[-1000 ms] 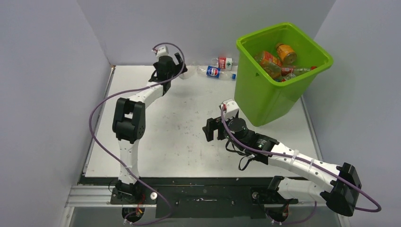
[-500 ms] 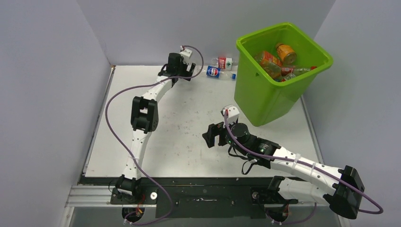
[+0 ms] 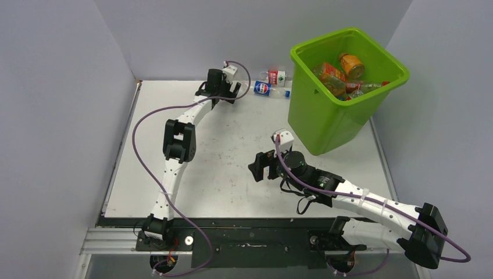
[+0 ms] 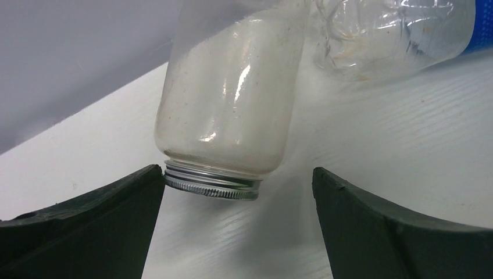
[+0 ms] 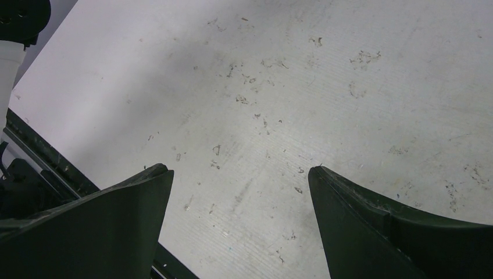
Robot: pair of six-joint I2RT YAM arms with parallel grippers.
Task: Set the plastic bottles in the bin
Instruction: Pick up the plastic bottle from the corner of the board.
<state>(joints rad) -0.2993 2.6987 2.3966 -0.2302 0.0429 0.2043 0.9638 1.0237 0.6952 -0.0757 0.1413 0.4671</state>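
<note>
The left pincer (image 4: 236,170) is open at the far edge of the table (image 3: 221,157), its 2 fingers (image 4: 104,215) on either side of a clear bottle (image 4: 232,104) with a silver cap. 1 finger is just beside the cap, the other stands apart. To the right lies a bottle with a blue label (image 3: 264,88), and a red-labelled bottle (image 3: 277,77) lies near the back wall. The right pincer (image 5: 239,168) is open too and holds nothing, above bare table near the middle. The green bin (image 3: 325,116) stands far right with orange bottles (image 3: 352,65) inside.
</note>
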